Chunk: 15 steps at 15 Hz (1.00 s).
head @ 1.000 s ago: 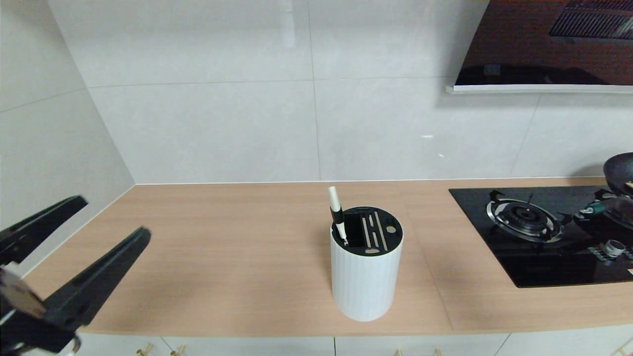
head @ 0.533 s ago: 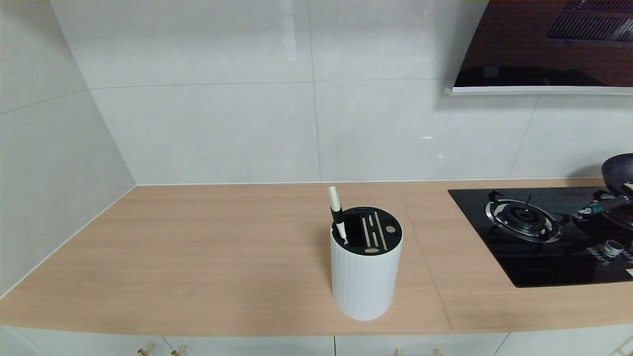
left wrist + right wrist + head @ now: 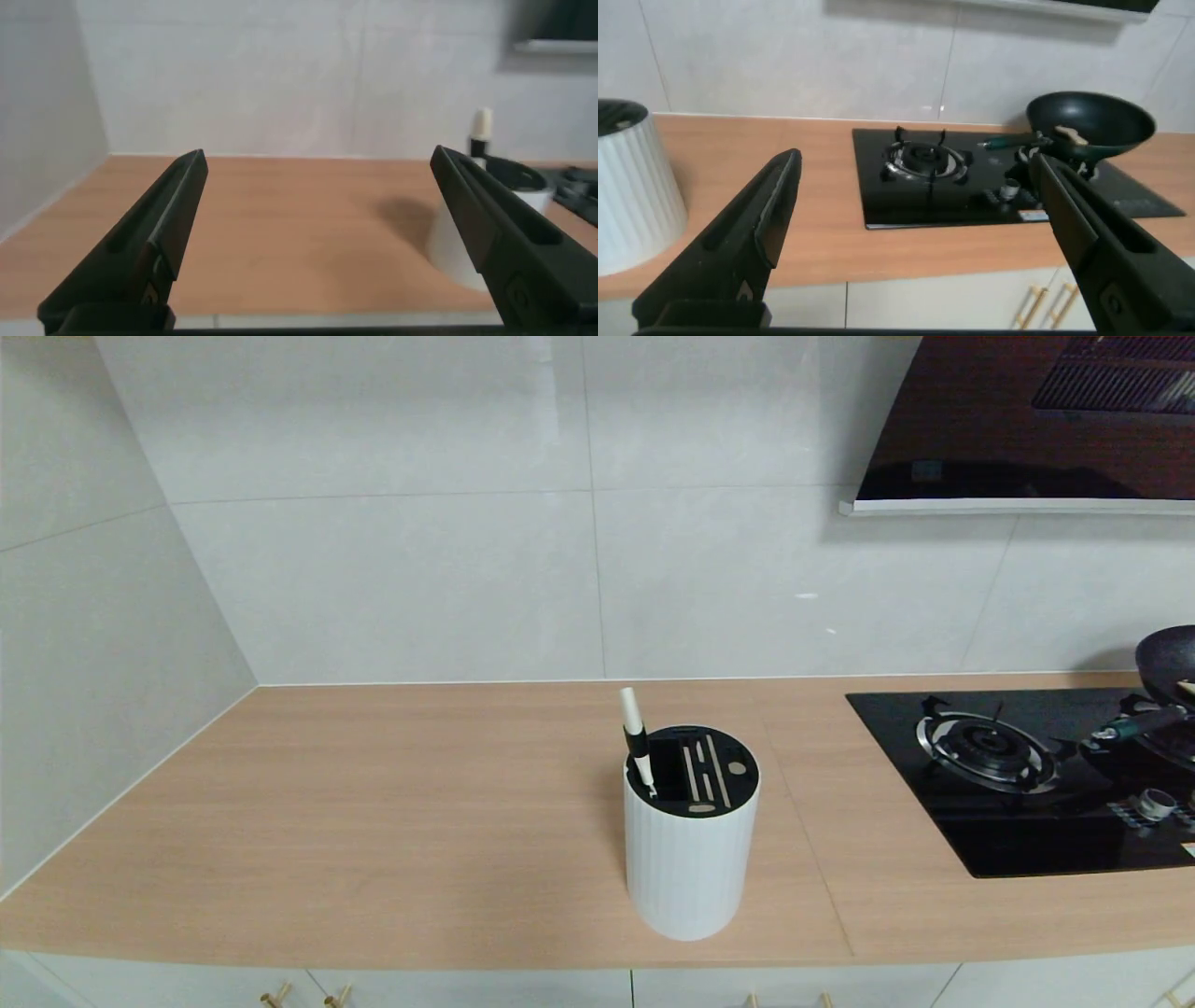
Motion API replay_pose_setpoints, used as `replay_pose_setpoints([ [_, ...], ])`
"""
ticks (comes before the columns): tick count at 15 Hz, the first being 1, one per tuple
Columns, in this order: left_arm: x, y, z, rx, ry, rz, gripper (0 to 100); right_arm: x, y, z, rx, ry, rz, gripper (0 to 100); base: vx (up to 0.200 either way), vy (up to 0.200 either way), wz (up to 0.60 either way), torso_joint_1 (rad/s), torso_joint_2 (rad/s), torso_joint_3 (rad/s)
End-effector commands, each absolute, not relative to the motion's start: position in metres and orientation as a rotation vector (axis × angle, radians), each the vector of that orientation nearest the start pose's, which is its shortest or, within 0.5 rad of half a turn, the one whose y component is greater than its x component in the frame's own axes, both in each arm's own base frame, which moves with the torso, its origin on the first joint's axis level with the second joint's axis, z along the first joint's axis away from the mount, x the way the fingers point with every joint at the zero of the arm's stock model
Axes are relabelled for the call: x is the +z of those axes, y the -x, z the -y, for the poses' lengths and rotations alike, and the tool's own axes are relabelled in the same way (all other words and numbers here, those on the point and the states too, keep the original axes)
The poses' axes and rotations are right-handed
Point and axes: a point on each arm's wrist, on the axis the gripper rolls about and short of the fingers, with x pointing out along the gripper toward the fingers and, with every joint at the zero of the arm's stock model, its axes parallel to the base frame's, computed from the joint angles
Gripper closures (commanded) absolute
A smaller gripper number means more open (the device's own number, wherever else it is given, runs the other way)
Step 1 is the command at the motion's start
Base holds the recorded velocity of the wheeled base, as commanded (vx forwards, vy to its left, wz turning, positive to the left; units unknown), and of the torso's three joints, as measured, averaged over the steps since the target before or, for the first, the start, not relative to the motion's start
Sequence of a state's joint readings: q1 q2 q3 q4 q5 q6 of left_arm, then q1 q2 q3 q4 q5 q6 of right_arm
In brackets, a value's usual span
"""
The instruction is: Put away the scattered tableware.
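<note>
While I look down from my head, a white ribbed holder [image 3: 689, 859] stands upright on the wooden desk [image 3: 373, 821], close to the front edge and roughly midway along its length. Its black top has several slots, and a utensil with a white handle and a black band [image 3: 635, 737] sticks up from the slot on the side away from the hob, leaning slightly. A black gas hob [image 3: 1018, 784] is set into the right end of the desk, well apart from the holder, with a dark pan [image 3: 1167, 663] over its far burner. A dark range hood [image 3: 1027, 420] hangs above it against the tiled wall.

From my left wrist, my left jaws are spread wide with nothing between them, held off the front edge of the desk [image 3: 299, 233]. The holder [image 3: 447, 245] sits partly behind one jaw, the white handle [image 3: 481, 131] rising above it.

From my right wrist, my right jaws are likewise wide apart and grip nothing. Beyond them lie the holder [image 3: 631, 187], the hob [image 3: 971, 187] and the pan [image 3: 1088, 121].
</note>
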<state>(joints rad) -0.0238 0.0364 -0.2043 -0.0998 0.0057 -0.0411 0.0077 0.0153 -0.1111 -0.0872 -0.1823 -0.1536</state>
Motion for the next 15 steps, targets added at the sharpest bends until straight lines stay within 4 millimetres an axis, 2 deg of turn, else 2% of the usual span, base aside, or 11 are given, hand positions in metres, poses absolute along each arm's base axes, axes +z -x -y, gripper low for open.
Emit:
replay_pose_setpoints([
  [1, 0.098, 0.025, -0.001, 0.024, 0.003, 0.218, 0, 0.085, 0.024, 0.004, -0.178, 0.131, 0.083, 0, 0.000, 0.000, 0.00, 0.000, 0.00, 0.000],
  [4, 0.075, 0.023, -0.001, 0.054, -0.015, -0.003, 0, 0.083, 0.023, 0.004, -0.160, 0.115, 0.058, 0, 0.000, 0.000, 0.00, 0.000, 0.00, 0.000],
  [6, 0.076, 0.023, -0.001, 0.051, -0.017, 0.001, 0, 0.082, 0.023, 0.002, -0.098, 0.078, 0.057, 0, 0.000, 0.000, 0.00, 0.000, 0.00, 0.000],
  [8, 0.076, 0.023, -0.001, 0.046, 0.008, 0.003, 0, 0.075, 0.023, 0.000, -0.008, -0.006, -0.021, 0, 0.000, 0.000, 0.00, 0.000, 0.00, 0.000],
  [15, 0.076, 0.023, -0.001, 0.046, 0.014, 0.003, 0, 0.076, 0.023, 0.001, -0.017, -0.008, 0.003, 0, 0.000, 0.000, 0.00, 0.000, 0.00, 0.000],
])
